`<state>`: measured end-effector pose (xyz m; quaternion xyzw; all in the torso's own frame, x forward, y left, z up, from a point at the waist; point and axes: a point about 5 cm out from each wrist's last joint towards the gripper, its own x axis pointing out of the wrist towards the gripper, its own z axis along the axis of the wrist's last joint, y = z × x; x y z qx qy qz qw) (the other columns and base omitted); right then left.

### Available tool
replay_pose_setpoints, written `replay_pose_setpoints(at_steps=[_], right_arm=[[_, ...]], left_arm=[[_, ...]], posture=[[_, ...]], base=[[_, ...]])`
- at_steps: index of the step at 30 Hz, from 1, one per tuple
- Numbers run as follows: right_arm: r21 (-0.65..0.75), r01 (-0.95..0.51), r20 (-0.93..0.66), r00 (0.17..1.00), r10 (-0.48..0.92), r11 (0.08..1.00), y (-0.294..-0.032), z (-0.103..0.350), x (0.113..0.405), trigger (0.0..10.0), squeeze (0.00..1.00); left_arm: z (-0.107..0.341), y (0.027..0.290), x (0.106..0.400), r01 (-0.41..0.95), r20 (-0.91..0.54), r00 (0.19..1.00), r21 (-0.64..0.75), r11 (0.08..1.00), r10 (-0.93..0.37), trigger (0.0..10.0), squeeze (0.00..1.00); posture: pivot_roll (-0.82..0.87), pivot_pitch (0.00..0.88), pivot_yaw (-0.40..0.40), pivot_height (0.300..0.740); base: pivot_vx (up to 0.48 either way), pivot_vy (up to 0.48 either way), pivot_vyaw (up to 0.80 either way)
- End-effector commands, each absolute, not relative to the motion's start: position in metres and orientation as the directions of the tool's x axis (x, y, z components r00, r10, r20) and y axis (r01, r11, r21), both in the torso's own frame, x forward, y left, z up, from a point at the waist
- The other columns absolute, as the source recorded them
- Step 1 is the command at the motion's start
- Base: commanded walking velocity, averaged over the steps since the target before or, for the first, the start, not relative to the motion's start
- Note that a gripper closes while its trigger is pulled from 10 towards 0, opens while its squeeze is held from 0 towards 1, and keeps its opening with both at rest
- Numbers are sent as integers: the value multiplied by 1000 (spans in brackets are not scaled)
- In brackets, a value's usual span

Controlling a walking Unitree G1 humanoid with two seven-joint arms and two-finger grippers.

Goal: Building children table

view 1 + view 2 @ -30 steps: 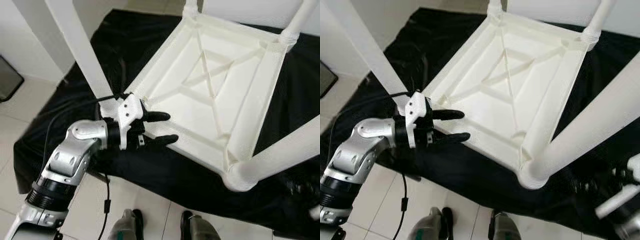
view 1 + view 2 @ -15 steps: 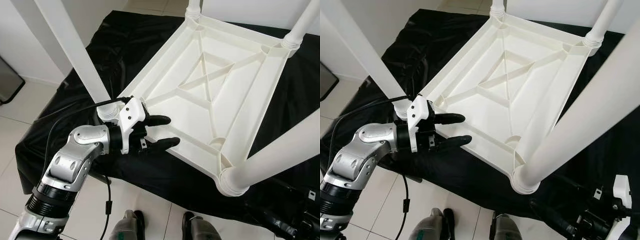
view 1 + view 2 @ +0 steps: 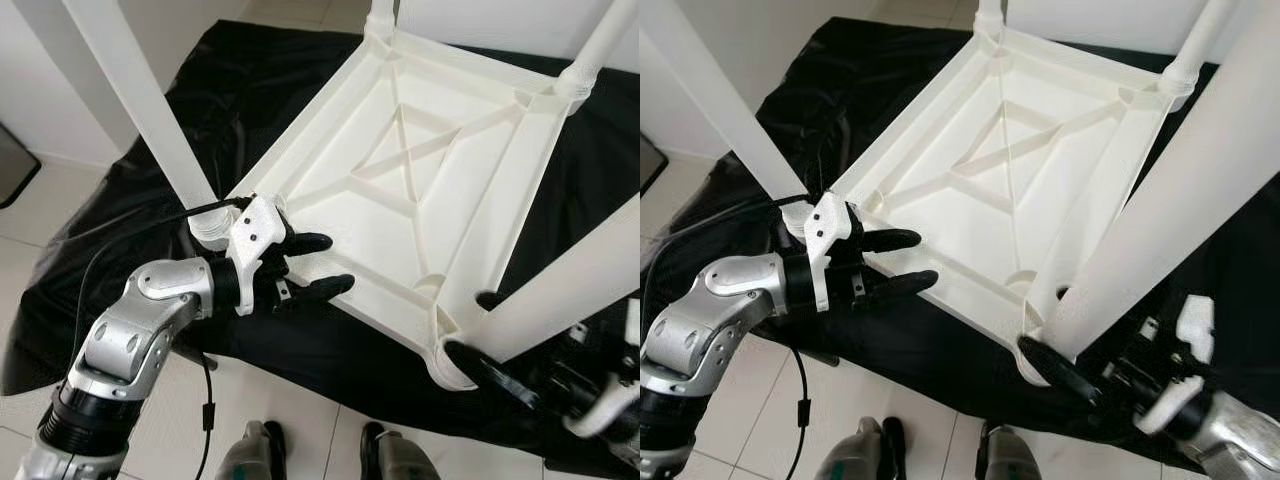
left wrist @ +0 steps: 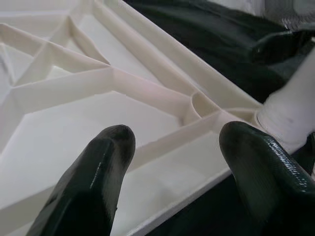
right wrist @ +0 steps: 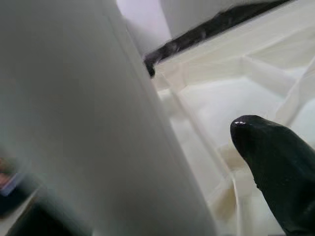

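Note:
A white plastic children's table (image 3: 400, 190) lies upside down on a black cloth (image 3: 250, 80), its legs pointing up. My left gripper (image 3: 335, 262) is open at the near left edge of the tabletop, beside the base of the left leg (image 3: 150, 110); the left wrist view has the rim between the two fingers (image 4: 98, 167). My right gripper (image 3: 470, 328) is open at the base of the near right leg (image 3: 570, 290), one finger on each side of it. In the right wrist view that leg (image 5: 74, 123) is close, and one fingertip (image 5: 275, 157) stands apart from it.
Two more legs (image 3: 600, 45) rise at the far corners. White tiled floor (image 3: 30, 250) surrounds the cloth. My feet (image 3: 260, 450) stand at its near edge. A black cable (image 3: 205, 400) hangs from the left arm. A dark object (image 3: 10, 160) sits at the left edge.
My right gripper has come in from the lower right and now straddles the base of the near right leg. The left gripper stays open at the table's edge. The camera shifted slightly.

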<state>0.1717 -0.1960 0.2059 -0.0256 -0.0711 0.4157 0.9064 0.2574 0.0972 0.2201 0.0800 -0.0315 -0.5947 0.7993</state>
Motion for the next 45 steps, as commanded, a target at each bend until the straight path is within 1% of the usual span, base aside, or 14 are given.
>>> replay_pose_setpoints(at_steps=[1,3,5,8,11,13,19,21,26,29,33,36,42,45], right_arm=[[-113,-731,114,664,739,673,-191,202,179,10000,0],[-110,-722,119,672,731,683,-192,202,182,10000,0],[-123,-680,144,708,691,723,-196,202,194,10000,0],[-148,-645,148,735,661,750,-199,202,204,10000,0],[-147,-634,154,743,651,759,-200,202,208,10000,0],[-148,-605,169,764,622,783,-198,200,219,10000,0],[-142,-537,195,808,556,831,-202,199,228,10000,0],[-138,-537,191,810,555,832,-203,198,228,10000,0],[-108,-592,192,776,601,799,-209,202,211,10000,0],[-124,-597,189,770,610,792,-210,204,210,10000,0],[-160,-599,173,765,620,784,-210,204,211,10000,0],[-206,-605,147,758,635,769,-209,203,217,10000,0],[-195,-629,134,743,656,752,-208,201,223,10000,0],[-208,-640,119,734,669,740,-207,200,225,10000,0]], left_arm=[[218,97,251,950,-31,292,126,286,-956,10000,0],[218,96,250,951,-28,290,116,285,-957,10000,0],[214,91,247,949,-23,301,105,297,-953,10000,0],[210,88,246,945,-19,315,98,312,-949,10000,0],[209,86,245,946,-16,313,98,310,-949,10000,0],[210,83,247,946,-7,314,84,312,-950,10000,0],[212,80,249,943,29,323,69,325,-946,10000,0],[212,79,249,943,35,326,65,328,-945,10000,0],[210,77,249,943,37,331,34,332,-943,10000,0],[209,77,251,939,48,342,21,344,-938,10000,0],[207,75,250,940,49,341,7,342,-939,10000,0],[196,67,247,937,0,336,101,334,-942,10000,0],[185,61,250,930,-10,357,91,355,-934,10000,0],[182,57,249,923,-6,375,93,373,-927,10000,0]], posture=[[49,229,21,740],[49,229,21,740],[54,223,7,740],[56,224,-3,740],[52,223,-7,740],[42,222,-20,740],[37,216,-25,740],[37,213,-24,740],[28,204,-4,740],[22,203,4,740],[20,201,4,740],[23,199,-3,740],[54,200,-55,740],[55,201,-56,740]], base=[[0,0,0],[0,0,0],[0,0,0],[0,0,0],[0,0,0],[0,0,0],[0,0,0],[0,0,0],[0,0,0],[0,0,0],[0,0,0],[0,0,0],[0,0,0],[0,0,0]])
